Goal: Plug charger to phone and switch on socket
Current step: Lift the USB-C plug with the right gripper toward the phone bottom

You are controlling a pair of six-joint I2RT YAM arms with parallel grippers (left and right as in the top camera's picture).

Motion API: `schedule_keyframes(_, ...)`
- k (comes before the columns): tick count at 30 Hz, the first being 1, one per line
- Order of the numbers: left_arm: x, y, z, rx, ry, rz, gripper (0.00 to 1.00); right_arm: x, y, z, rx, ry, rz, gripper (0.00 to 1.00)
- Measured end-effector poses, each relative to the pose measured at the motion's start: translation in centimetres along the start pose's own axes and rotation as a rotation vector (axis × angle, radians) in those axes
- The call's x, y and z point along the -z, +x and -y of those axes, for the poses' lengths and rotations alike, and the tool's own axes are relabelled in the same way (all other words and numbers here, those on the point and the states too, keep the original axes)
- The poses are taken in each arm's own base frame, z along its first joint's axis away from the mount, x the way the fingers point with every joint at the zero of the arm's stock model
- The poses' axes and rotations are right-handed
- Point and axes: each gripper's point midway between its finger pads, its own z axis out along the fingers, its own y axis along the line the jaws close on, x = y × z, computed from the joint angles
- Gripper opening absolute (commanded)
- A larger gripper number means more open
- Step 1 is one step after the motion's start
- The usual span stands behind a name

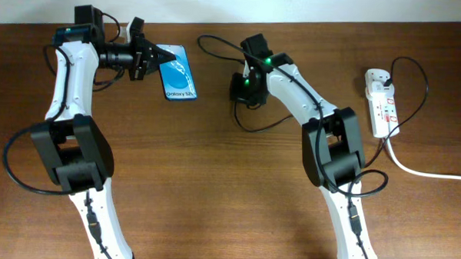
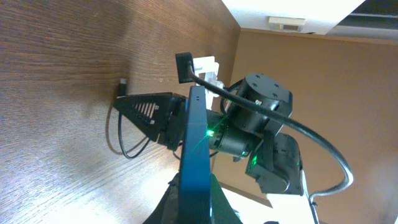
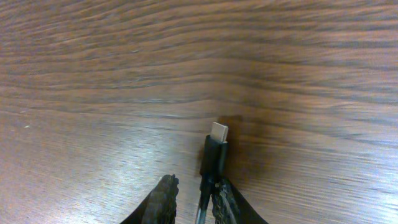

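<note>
Currently, you are at the plugging step: left gripper (image 1: 158,58) clamps the phone (image 1: 180,78); right gripper (image 3: 193,190) straddles the charger plug (image 3: 217,140), grip unconfirmed. Next, bring plug and phone squarely into line.

One phone (image 1: 178,74), charger (image 3: 214,152), apparently one socket (image 1: 383,104)

Left pincer (image 1: 152,56) covers the phone (image 1: 180,83) at its far end. Switch positions on the socket (image 1: 382,102) are too small to read. The charger (image 3: 214,158) and right pincer (image 3: 189,186) are cut off at the bottom edge, grip unclear.
</note>
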Motion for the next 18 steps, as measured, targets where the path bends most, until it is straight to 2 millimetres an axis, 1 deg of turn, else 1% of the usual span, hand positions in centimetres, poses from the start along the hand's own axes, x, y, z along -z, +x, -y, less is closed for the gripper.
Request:
schedule_keyframes(1,0.0,0.0,0.0,0.0,0.0,0.0,0.0,-0.1,0.1,-0.3,0.003,-0.003,0.002,0.23)
schedule_keyframes(5,0.0,0.0,0.0,0.001,0.0,0.0,0.0,-0.3,0.2,-0.1,-0.009,0.01,0.0,0.04)
schedule_keyframes(7,0.0,0.0,0.0,0.001,0.0,-0.001,0.0,-0.3,0.5,0.2,-0.003,0.019,-0.014,0.04)
schedule_keyframes(9,0.0,0.0,0.0,0.001,0.0,0.0,0.0,-0.1,1.2,-0.1,0.049,-0.027,-0.062,0.04)
schedule_keyframes(12,0.0,0.0,0.0,0.001,0.0,0.0,0.0,1.1,2.6,0.5,0.164,-0.105,-0.154,0.04)
schedule_keyframes(13,0.0,0.0,0.0,0.002,0.0,-0.001,0.0,2.2,3.1,0.6,0.197,-0.125,-0.178,0.04)
schedule_keyframes(14,0.0,0.0,0.0,0.001,0.0,-0.001,0.0,4.1,3.4,0.3,0.238,-0.147,-0.191,0.04)
schedule_keyframes(15,0.0,0.0,0.0,0.002,0.0,-0.001,0.0,7.1,3.5,-0.6,0.29,-0.171,-0.177,0.05)
schedule_keyframes(18,0.0,0.2,0.2,0.01,0.014,-0.007,0.0,14.6,4.0,-3.5,0.4,-0.225,-0.097,0.05)
